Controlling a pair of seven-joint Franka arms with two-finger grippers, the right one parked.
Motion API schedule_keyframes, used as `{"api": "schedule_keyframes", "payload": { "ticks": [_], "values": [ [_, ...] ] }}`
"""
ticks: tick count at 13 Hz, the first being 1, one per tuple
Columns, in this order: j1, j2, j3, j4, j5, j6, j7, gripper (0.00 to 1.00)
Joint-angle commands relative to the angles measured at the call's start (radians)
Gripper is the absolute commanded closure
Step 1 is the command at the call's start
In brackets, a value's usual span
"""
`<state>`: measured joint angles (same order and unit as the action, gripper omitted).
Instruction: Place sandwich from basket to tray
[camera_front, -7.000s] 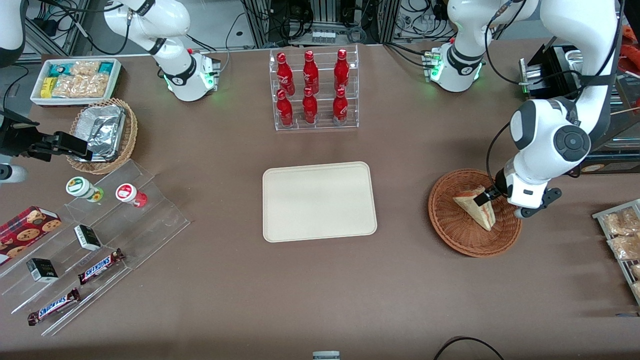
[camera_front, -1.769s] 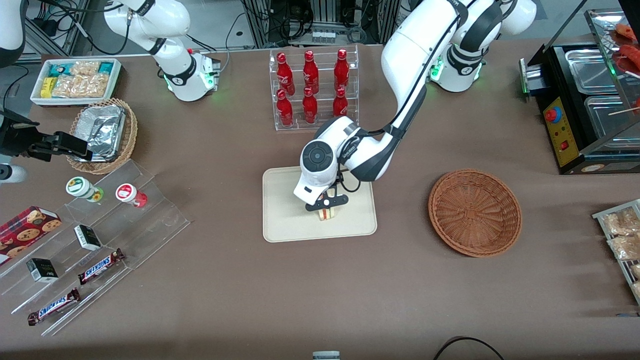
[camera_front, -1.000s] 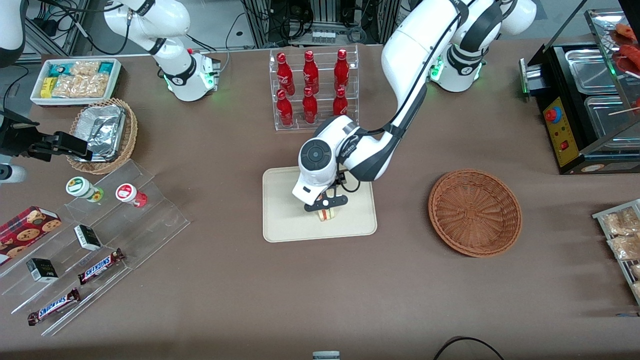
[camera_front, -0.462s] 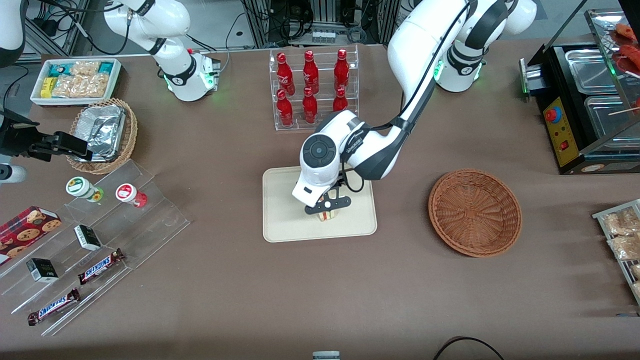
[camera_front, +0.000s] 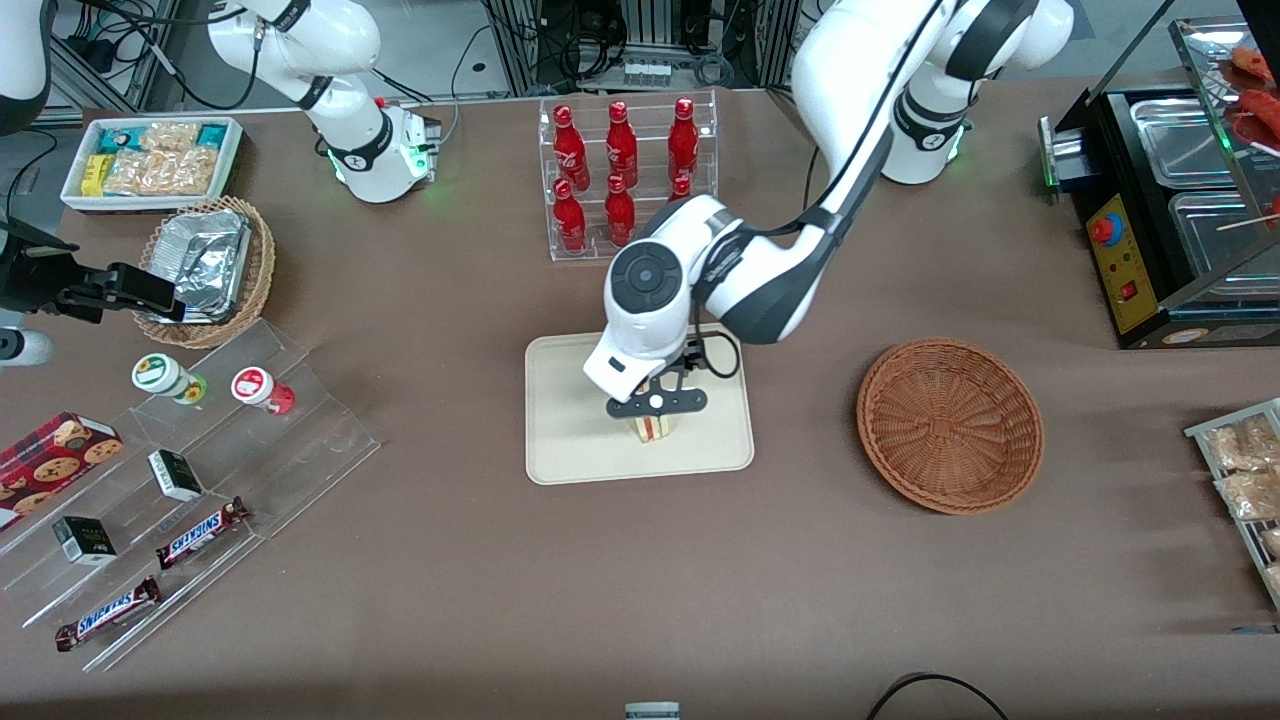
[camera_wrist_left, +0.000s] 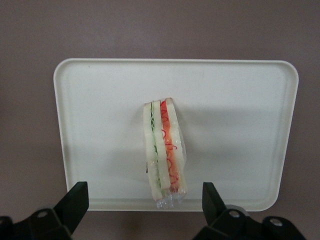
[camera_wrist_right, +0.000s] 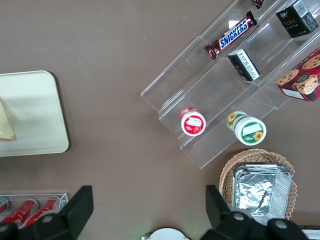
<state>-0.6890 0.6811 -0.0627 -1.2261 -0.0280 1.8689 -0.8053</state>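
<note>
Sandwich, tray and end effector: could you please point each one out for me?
sandwich (camera_wrist_left: 165, 150), left wrist view, on its striped cut edge.
tray (camera_wrist_left: 240, 105), left wrist view, on bare tabletop.
end effector (camera_front: 655, 403), front view, open above the sandwich.

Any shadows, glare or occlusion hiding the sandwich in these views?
Front view: the gripper, open, hangs just above the sandwich on the tray, covering most of it. Left wrist view: sandwich fully visible and sharp, a soft arm shadow across the tray, slight sheen on its wrap. Right wrist view: only a sliver of sandwich shows, cut by the frame edge.
</note>
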Motion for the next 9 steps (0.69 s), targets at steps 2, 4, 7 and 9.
{"api": "schedule_keyframes", "payload": {
  "ticks": [2,4,7,9],
  "values": [
    [0.092,-0.145,-0.002,-0.061,0.002,-0.101,0.098,0.00],
    [0.144,-0.187,-0.002,-0.076,-0.004,-0.163,0.194,0.00],
    [0.219,-0.224,-0.003,-0.076,-0.019,-0.241,0.314,0.00],
    [0.269,-0.256,-0.003,-0.102,-0.035,-0.260,0.392,0.00]
  ]
}}
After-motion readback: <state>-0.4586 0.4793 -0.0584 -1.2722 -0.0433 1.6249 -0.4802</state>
